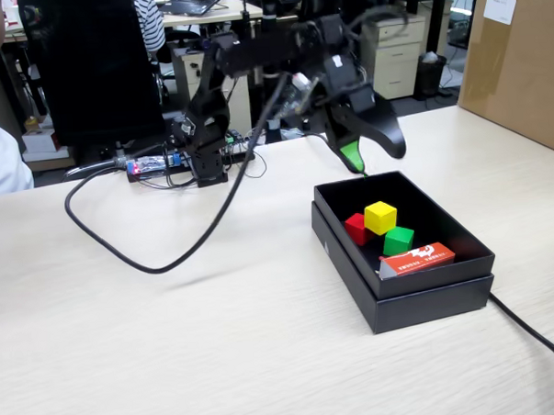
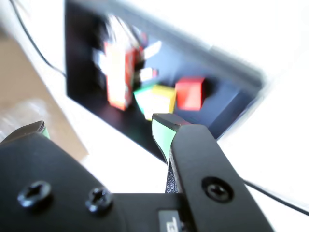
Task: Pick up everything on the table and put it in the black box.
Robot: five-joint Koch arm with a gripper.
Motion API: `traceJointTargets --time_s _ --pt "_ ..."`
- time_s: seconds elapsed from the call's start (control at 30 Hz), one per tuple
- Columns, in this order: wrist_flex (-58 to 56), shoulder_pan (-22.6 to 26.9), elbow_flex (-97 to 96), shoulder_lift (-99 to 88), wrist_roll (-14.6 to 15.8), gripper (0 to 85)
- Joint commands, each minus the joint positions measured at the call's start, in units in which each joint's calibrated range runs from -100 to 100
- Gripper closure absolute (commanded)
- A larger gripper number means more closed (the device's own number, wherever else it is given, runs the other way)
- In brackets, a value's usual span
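Across the wide light beige wood-grain desk (image 1: 172, 341), going left to right in the fixed view, a black cable looped from the arm's base, then came the claw (image 1: 378, 159), then the rectangular matte black cardboard box (image 1: 353, 259) with its low walls and stepped base. The claw hung just above the box's far rim with its jaws well apart and nothing between them; the wrist view confirmed the wide gap between the green-padded tips (image 2: 99, 128). Inside the box lay all three small cubes: the red cube (image 1: 355, 228) furthest left, the yellow cube (image 1: 380, 217) perched against it, the green cube (image 1: 399, 240) just to its right, and a flat orange-red packet with white print (image 1: 417, 257) leaning at the near wall. The cubes therefore sat below and toward the camera from the claw, and no cube showed on the bare desk, so the task looked finished; any next move would likely be a retreat. The fixed view showed the claw's height over the rim; the blurred wrist view showed instead the box's contents (image 2: 159, 99) from above.
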Motion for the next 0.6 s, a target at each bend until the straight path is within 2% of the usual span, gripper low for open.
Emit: traceJointTargets --time_s 0.0,0.17,0.33,0.47,0.57 --pt "-0.2 -3.0 -3.1 -15.1 -1.8 37.5" --pt "1.8 -8.3 -18.3 -29.1 -3.0 36.0" --pt "12.2 -12.6 -41.0 -43.4 -3.8 35.5" --pt "23.8 -13.8 -62.6 -58.3 -3.7 35.4" --pt "27.9 -13.9 -72.6 -66.8 -3.5 35.4"
